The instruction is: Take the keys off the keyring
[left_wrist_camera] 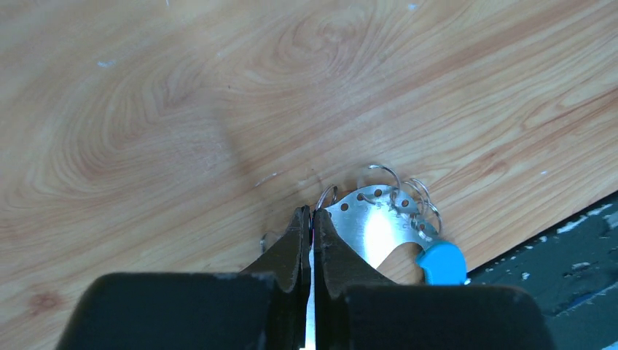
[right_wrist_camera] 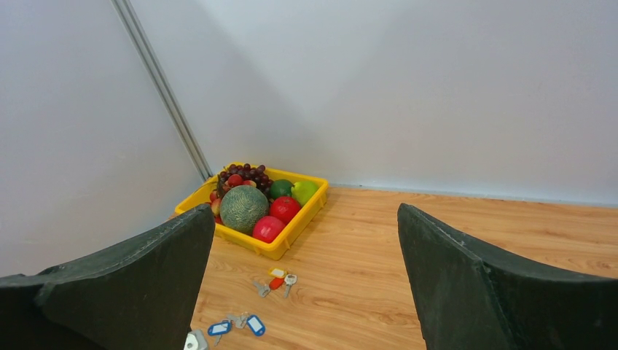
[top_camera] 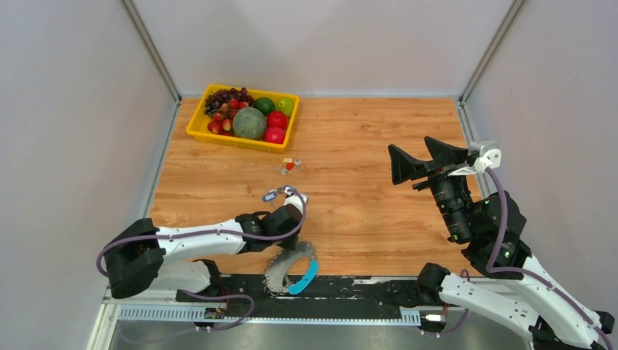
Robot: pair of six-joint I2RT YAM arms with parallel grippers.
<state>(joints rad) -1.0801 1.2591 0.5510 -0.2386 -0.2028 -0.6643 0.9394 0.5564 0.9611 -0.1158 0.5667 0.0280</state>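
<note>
The keyring [top_camera: 284, 266] lies at the table's near edge, a silvery fringed hoop with a blue arc [top_camera: 306, 278]. In the left wrist view its holed metal plate [left_wrist_camera: 372, 222], small rings and blue end [left_wrist_camera: 442, 262] show. My left gripper [left_wrist_camera: 311, 215] is shut on a thin piece seen edge-on at the plate's end, apparently a key on a small ring. It hangs over the hoop [top_camera: 290, 248]. Loose keys lie on the table: yellow and red tags [top_camera: 290, 165], blue tags [top_camera: 275, 195]. My right gripper [top_camera: 412, 152] is open and empty, raised at the right.
A yellow tray [top_camera: 195, 131] of fruit stands at the back left, also in the right wrist view [right_wrist_camera: 288, 246]. The loose keys show there too [right_wrist_camera: 280, 281]. Grey walls enclose the table. A black rail runs along the near edge.
</note>
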